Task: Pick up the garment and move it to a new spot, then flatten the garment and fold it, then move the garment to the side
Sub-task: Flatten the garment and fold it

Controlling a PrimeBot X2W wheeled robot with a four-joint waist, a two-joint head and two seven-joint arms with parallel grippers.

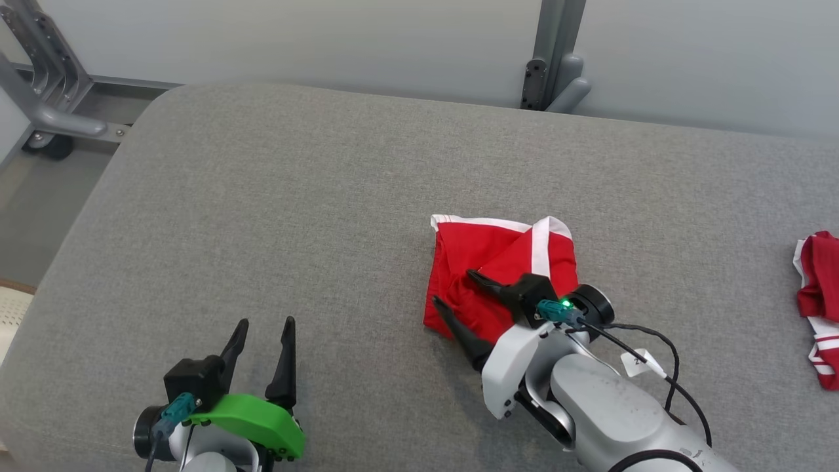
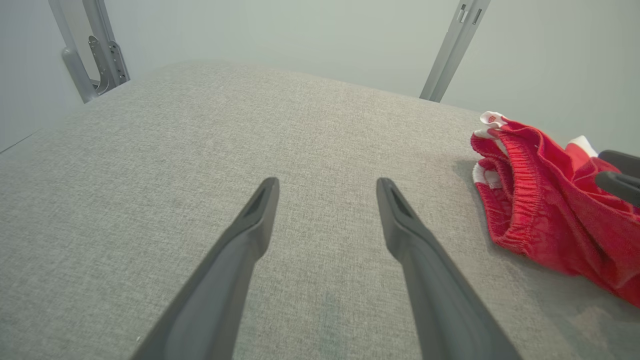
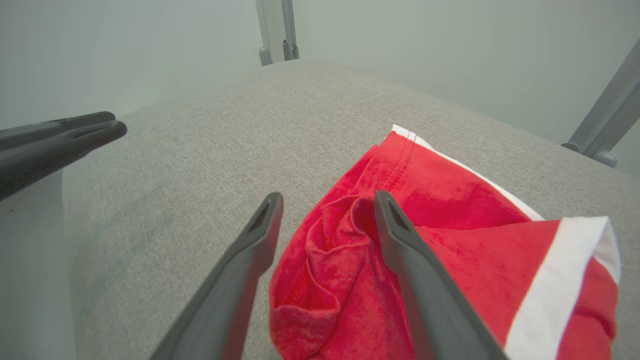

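The garment (image 1: 505,255) is a crumpled red pair of shorts with white trim, lying right of centre on the grey padded table (image 1: 295,196). My right gripper (image 1: 452,287) hovers over its near left part, open, with nothing pinched between the fingers. In the right wrist view the right gripper (image 3: 328,196) stands spread above the bunched red cloth (image 3: 450,215), one finger over the fabric and the other over bare table. My left gripper (image 1: 266,321) stays open at the lower left, apart from the garment. The left wrist view shows the left gripper (image 2: 327,182) over bare table, with the garment (image 2: 545,200) to its right.
A second red and white piece of clothing (image 1: 819,295) lies at the table's right edge. Grey metal frame posts (image 1: 557,59) stand behind the table, and more frame tubing (image 1: 46,98) at the far left. The table's rounded left edge drops to the floor (image 1: 39,210).
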